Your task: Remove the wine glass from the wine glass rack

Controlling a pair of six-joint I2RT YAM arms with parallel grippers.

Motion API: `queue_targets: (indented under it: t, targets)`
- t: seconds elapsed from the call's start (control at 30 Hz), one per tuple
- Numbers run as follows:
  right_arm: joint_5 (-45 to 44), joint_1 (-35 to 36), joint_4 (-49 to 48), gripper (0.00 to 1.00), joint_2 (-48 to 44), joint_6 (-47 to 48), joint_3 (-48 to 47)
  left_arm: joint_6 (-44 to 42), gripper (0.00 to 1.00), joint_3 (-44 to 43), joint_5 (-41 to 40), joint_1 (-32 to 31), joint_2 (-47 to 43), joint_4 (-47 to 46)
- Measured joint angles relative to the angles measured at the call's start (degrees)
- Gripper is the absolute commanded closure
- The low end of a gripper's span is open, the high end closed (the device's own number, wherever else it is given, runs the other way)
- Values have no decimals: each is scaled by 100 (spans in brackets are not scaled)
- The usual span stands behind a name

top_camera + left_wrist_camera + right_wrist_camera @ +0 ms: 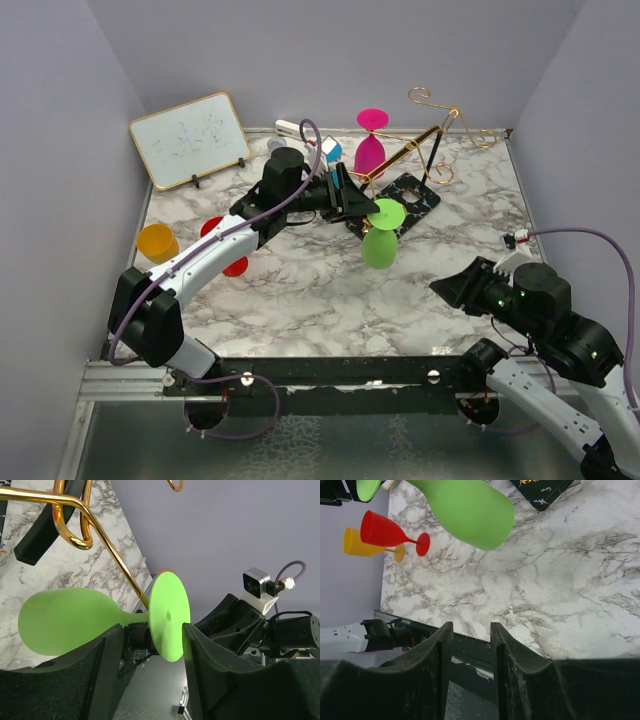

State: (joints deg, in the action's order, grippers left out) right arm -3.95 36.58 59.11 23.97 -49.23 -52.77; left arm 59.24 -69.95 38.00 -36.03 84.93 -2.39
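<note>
The gold wire wine glass rack (pixel 425 135) stands on its black base (pixel 415 196) at the back. A green wine glass (pixel 379 246) hangs bowl-down from the end of a gold arm. A pink wine glass (pixel 371 152) hangs farther back. My left gripper (pixel 356 196) is open, its jaws on either side of the green glass's stem and foot. In the left wrist view the green glass (pixel 70 622) lies across my left gripper (pixel 152 629), with the gold arm (pixel 95 520) above it. My right gripper (pixel 452 288) is open and empty, low at the right; the green bowl (pixel 470 510) shows above my right gripper (pixel 468 627).
A red glass (pixel 228 250) and an orange glass (pixel 157 242) stand on the marble at the left; the red glass (pixel 385 530) and the orange glass (pixel 360 545) also show in the right wrist view. A whiteboard (pixel 190 140) leans at the back left. Small items sit by the back wall.
</note>
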Motion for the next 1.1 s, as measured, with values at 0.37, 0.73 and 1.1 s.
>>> queue_targets:
  t: [0.37, 0.73, 1.1]
  targets:
    - [-4, 0, 2, 65, -52, 0, 0, 369, 75, 2, 195, -11, 52, -402]
    - [-9, 0, 4, 65, -144, -2, -2, 433, 78, 7, 271, -11, 55, -457]
    - [-50, 0, 4, 65, -225, -4, 0, 424, 97, 7, 291, -120, 168, -437]
